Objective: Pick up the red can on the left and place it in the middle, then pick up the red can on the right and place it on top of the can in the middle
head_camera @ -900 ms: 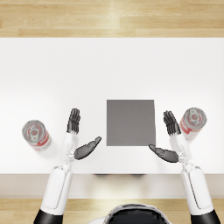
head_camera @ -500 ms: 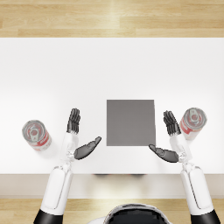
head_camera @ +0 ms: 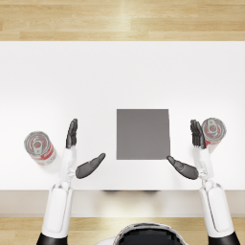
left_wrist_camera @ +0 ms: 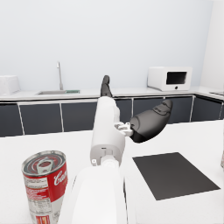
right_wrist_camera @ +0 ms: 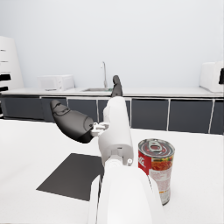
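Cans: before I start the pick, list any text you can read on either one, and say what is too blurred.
"Ca": start of a white script word on the left can; the rest curves out of sight.
Small print lower on that label: too small to read.
Right can: white marks on the red label, too blurred to read.
Head view: no readable text on either can.

Setting is a rendered kitchen: a white table (head_camera: 119,72) on wood plank flooring (head_camera: 119,19), backed by dark base cabinets (left_wrist_camera: 39,118) under a pale countertop (right_wrist_camera: 144,92) carrying a sink faucet (left_wrist_camera: 58,75), a white microwave (left_wrist_camera: 169,78) and plain white walls.
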Controlling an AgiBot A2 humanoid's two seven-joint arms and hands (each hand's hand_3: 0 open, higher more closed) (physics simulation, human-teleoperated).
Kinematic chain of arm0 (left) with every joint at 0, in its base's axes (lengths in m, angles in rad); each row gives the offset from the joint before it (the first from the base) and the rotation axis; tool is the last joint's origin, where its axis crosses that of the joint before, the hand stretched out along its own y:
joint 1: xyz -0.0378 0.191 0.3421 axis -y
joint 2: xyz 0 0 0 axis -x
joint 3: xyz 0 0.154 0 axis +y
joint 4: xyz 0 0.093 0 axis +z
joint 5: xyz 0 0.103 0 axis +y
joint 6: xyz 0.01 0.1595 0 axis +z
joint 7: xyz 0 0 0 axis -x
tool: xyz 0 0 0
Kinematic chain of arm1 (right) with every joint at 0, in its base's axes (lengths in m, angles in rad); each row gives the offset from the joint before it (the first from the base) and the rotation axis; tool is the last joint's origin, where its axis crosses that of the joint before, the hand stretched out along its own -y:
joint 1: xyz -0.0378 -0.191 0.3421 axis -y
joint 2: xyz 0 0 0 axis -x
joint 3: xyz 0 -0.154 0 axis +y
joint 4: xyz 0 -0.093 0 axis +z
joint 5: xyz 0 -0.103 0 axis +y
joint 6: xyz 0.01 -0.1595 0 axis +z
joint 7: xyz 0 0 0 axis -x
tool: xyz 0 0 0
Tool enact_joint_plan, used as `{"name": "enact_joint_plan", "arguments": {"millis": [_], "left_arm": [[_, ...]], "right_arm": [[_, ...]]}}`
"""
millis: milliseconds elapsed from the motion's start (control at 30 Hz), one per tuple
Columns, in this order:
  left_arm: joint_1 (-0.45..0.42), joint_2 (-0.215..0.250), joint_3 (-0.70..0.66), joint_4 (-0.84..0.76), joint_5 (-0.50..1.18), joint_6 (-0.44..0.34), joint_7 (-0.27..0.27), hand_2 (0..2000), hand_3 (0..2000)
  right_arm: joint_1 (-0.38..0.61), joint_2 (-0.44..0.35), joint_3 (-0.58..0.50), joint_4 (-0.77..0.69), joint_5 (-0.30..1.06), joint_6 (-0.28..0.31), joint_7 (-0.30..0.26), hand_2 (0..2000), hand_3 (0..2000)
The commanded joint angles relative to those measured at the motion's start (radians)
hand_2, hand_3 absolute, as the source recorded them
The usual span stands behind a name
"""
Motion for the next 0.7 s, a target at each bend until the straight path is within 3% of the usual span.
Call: {"name": "enact_joint_plan", "arguments": {"millis": [33, 167, 400, 700], "left_arm": [[-0.017, 0.005, -0.172, -0.067, 0.045, -0.002, -0.002, 0, 0], [-0.060, 0.037, -0.318, -0.086, 0.189, -0.006, -0.006, 0, 0], [-0.119, 0.090, -0.508, -0.061, 0.242, -0.007, -0.007, 0, 0], [-0.197, 0.144, -0.482, 0.099, 0.247, -0.007, -0.007, 0, 0]], "right_arm": [[0.002, -0.003, -0.127, 0.055, 0.045, -0.002, 0.002, 0, 0], [-0.010, -0.009, -0.232, 0.046, 0.161, -0.006, 0.006, 0, 0], [-0.080, -0.028, -0.300, -0.011, 0.198, -0.007, 0.007, 0, 0], [-0.092, -0.044, -0.283, -0.232, 0.202, -0.007, 0.007, 0, 0]]}}
